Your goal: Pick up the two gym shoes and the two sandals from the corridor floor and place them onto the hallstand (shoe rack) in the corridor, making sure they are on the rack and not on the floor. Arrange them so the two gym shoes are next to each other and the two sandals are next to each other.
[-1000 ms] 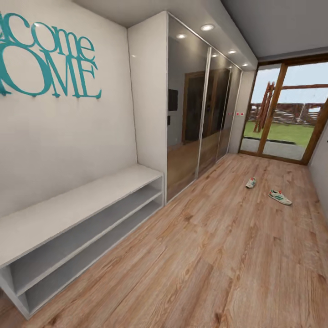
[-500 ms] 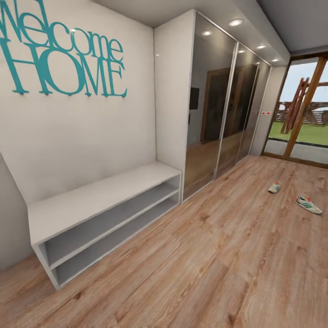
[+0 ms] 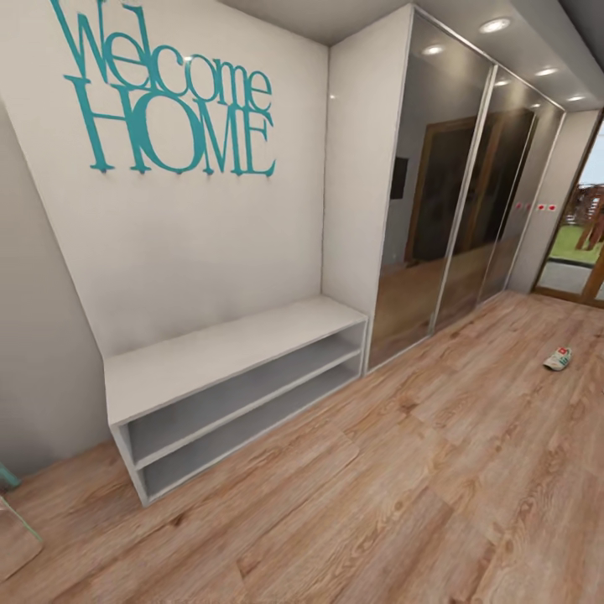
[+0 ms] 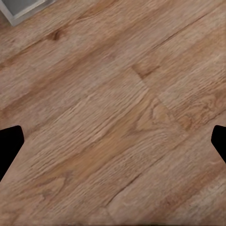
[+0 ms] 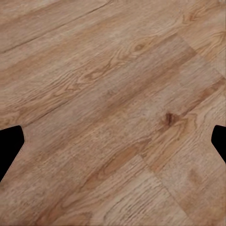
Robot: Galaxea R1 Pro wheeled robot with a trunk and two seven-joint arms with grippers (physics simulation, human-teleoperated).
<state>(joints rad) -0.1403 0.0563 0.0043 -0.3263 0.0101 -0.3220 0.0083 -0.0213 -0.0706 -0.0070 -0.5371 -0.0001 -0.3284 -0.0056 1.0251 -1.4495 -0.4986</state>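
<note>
Both grippers, left gripper point(image 4: 113, 141) and right gripper point(image 5: 113, 141), hang wide open and empty; the head view turned left, now facing the hallstand point(image 3: 226, 352), one gym shoe point(image 3: 558, 359) visible.

**Corridor as you saw it**

You faced a pale wall point(image 3: 193, 243) with teal "Welcome HOME" lettering point(image 3: 168, 101). Beside it stood a mirrored wardrobe point(image 3: 453, 210) under bright ceiling spotlights point(image 3: 495, 25). A wood-framed glass door point(image 3: 583, 243) showed green grass outside.
</note>
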